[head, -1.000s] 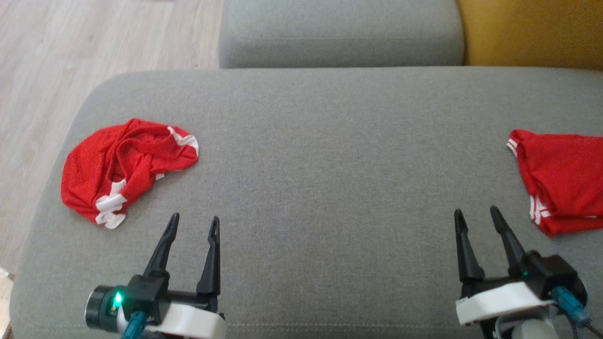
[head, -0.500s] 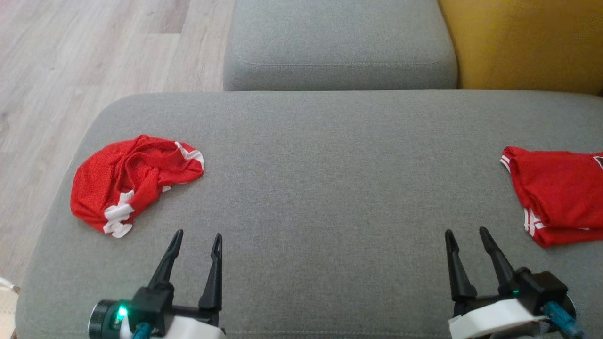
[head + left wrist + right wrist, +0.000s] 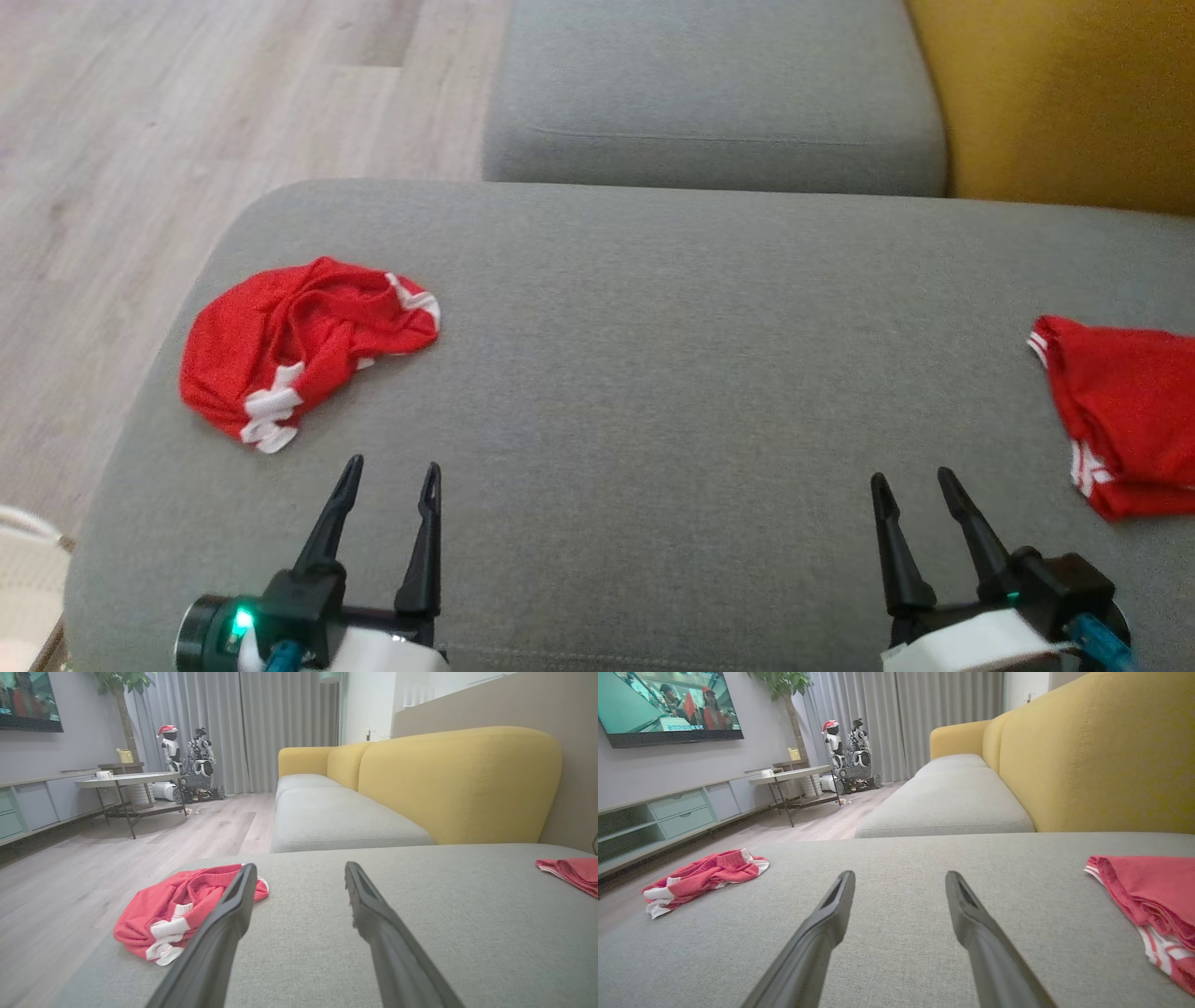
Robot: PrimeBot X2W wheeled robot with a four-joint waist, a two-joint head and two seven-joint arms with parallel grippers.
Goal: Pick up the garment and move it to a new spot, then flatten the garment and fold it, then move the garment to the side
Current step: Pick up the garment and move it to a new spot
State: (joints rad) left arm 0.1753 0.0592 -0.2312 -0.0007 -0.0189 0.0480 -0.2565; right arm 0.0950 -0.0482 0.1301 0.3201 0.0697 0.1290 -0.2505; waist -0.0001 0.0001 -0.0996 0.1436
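Starting from here, you have both hands spread open and empty: the left hand [image 3: 392, 464] and the right hand [image 3: 911, 476] hover low over the grey sofa cushion [image 3: 653, 373]. The crumpled red garment [image 3: 299, 341] lies ahead of the left hand and a little to its outer side, near the cushion's rounded edge. Pinch only one loose layer and it may slip free or drag off toward the floor [image 3: 140, 140]. A second red piece [image 3: 1120, 411], off the right hand's outer side, looks folded, though the frame cuts it; brushing it would undo that. No brand or lettering reads on either cloth; only white stripes show.
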